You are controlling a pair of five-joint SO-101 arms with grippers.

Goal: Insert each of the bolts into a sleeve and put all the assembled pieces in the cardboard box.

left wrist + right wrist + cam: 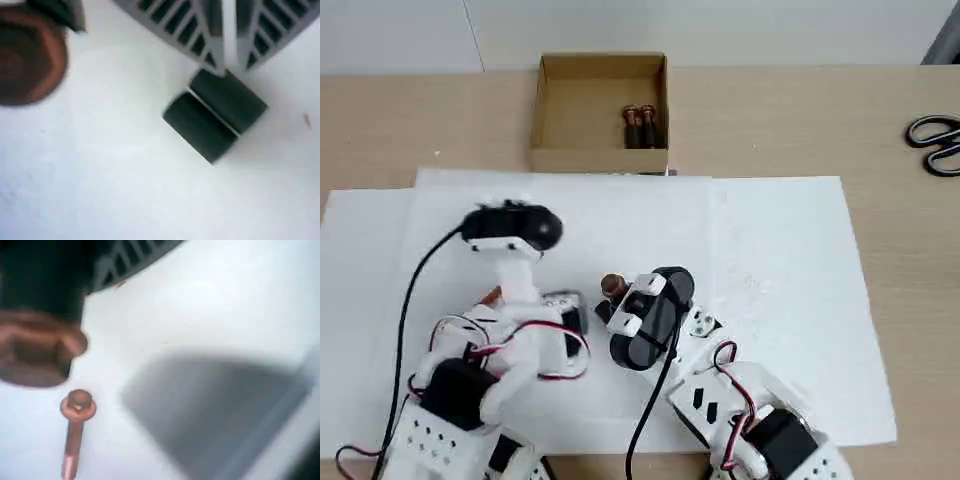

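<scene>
The right gripper (611, 293) seems clamped on a bolt (613, 285), while the left gripper (229, 62), jaws a slit apart and empty, hangs over two sleeves (212, 120), with the cardboard box (570, 110) at twelve o'clock.

Overhead looks down; wrist cameras (close) face paper (770, 260).

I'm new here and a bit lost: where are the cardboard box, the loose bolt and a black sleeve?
cardboard box (598, 158), high view, on its front wall.
loose bolt (73, 432), right wrist view, on its shank.
black sleeve (200, 128), left wrist view, on its curved side.
</scene>
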